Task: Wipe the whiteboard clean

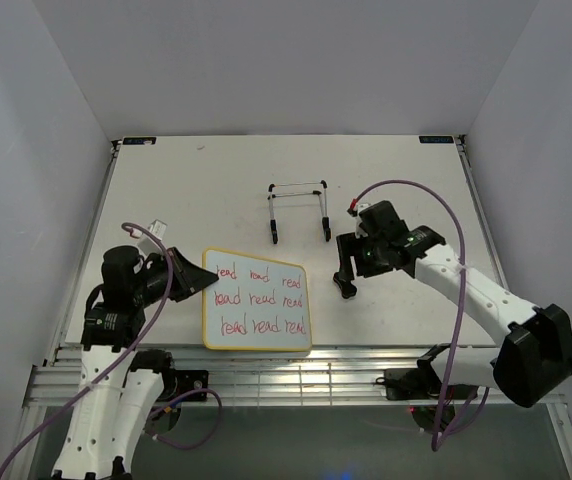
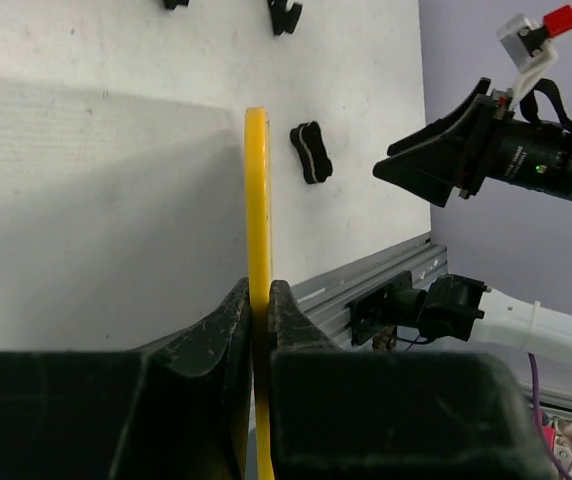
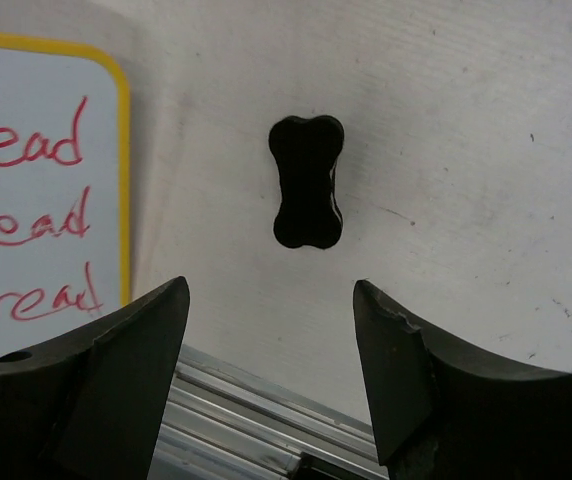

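The whiteboard [image 1: 256, 300] is held up in the air near the table's front edge, with a yellow frame and three rows of red "read" words. My left gripper [image 1: 198, 278] is shut on its left edge. In the left wrist view the board shows edge-on as a yellow strip [image 2: 257, 190] pinched between my fingers [image 2: 259, 300]. My right gripper [image 1: 344, 262] is open and empty, hovering just right of the board above the small black bone-shaped eraser [image 1: 345, 290]. In the right wrist view the eraser [image 3: 308, 195] lies on the table ahead of my open jaws [image 3: 271, 300], with the board's right part [image 3: 36, 200] at the left.
A thin silver wire stand [image 1: 299, 208] stands behind the board, mid-table. The metal rail of the table's front edge [image 3: 246, 420] shows between my right gripper's jaws in the right wrist view. The eraser [image 2: 312, 152] and the right gripper [image 2: 436, 165] also show in the left wrist view.
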You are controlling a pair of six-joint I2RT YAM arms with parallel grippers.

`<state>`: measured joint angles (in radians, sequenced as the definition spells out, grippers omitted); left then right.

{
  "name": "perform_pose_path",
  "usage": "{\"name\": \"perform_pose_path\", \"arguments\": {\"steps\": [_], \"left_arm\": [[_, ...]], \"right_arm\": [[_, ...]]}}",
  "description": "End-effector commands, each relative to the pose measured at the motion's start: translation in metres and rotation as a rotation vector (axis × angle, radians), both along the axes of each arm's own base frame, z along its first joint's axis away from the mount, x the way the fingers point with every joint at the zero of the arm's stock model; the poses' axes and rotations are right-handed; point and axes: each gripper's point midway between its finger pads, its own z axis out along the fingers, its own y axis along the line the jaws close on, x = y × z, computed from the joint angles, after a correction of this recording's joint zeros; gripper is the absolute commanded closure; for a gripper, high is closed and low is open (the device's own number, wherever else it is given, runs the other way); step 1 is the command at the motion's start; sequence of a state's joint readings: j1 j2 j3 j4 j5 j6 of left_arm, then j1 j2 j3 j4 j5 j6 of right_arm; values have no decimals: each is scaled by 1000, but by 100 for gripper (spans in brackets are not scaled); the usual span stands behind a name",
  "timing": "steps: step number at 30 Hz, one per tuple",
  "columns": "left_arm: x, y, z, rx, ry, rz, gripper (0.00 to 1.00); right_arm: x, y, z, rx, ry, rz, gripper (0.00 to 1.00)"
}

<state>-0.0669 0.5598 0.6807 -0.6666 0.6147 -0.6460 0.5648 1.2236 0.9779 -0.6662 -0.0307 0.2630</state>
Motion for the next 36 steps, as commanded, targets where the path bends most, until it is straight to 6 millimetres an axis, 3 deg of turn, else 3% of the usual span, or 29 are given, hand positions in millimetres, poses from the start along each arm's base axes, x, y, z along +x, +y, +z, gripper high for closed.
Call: {"name": "perform_pose_path", "arguments": {"steps": [1,8,17,23,36], "left_arm": [[-18,2,-13,22,54,-13,100],[-28,1,-44,27,108,-38,100],[-25,5,-51,31,119,9,100],[-22,10,-60,47,141,46,100],[-20,9,-66,39,144,50,100]], "right_arm": [[7,-6,-24,-78,-19,-60,28],[3,9,-70,-154,41,17,34],[29,17,-97,-239,36,49,39],[37,23,-104,-249,36,72,51],[39,25,-94,-239,21,64,51]]}}
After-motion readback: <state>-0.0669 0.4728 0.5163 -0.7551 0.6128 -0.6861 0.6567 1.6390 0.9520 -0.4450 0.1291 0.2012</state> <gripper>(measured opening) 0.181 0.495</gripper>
